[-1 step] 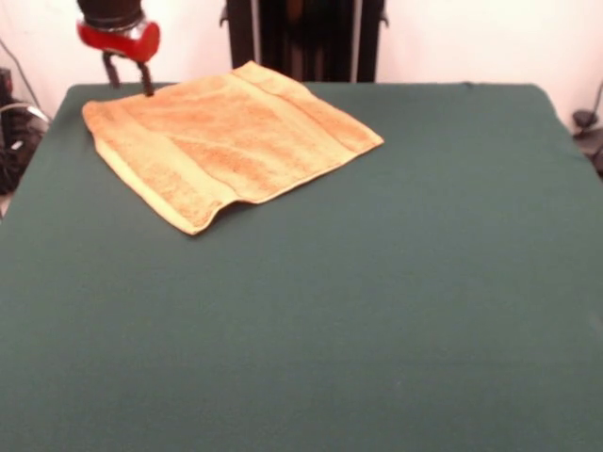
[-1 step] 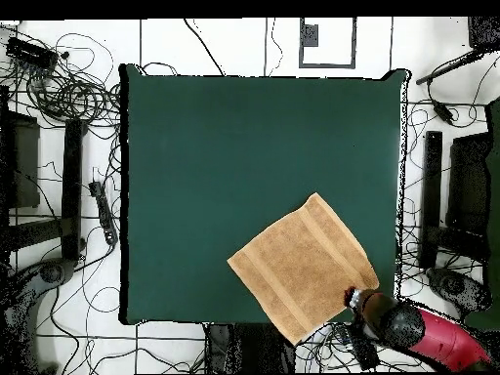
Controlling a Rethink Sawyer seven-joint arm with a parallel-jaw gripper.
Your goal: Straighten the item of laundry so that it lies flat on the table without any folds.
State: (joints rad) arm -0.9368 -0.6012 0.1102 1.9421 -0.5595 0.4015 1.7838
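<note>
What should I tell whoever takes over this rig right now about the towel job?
Gripper: open, holding nothing, hanging just above the towel's far corner by the table's edge.
Towel: spread open near one table corner; in the overhead view one corner reaches to or just past the edge.
Done: mostly flat, no big folds.
Left: the near edge lifts in a small ripple in the front view; smooth that, and probably pull the towel fully onto the table.

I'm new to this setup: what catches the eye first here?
The golden-orange towel stands out, spread nearly flat in one corner of the dark green table, one corner overhanging the edge in the overhead view. The red and black gripper hangs open at the towel's corner there.
</note>
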